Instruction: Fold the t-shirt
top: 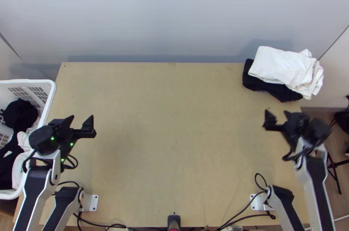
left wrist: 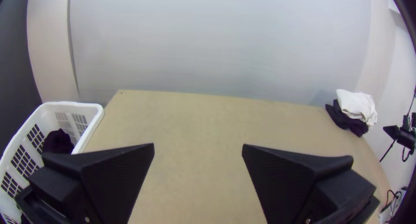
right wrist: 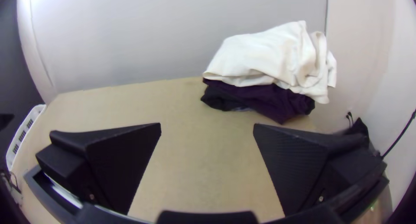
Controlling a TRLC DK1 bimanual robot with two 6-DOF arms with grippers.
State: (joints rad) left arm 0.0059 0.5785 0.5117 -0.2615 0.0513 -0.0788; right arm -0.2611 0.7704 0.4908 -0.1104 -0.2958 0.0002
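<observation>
Light wood, smooth and flat, makes the broad table [top: 174,122]. Beside its left edge stands a rounded white plastic basket [top: 26,81] with slotted grid walls, holding bunched black cloth [top: 20,115] and crumpled white cloth [top: 17,170]. At the far right corner, a soft white folded bundle [top: 279,65], its layers rumpled and looped at one side, lies on dark folded fabric [top: 257,83]. Which piece is the t-shirt, I cannot tell. Over the table's left side, the left gripper [top: 81,119] has its black wedge fingers wide apart, holding nothing; the right gripper [top: 276,116], over the right side, is equally spread and bare
</observation>
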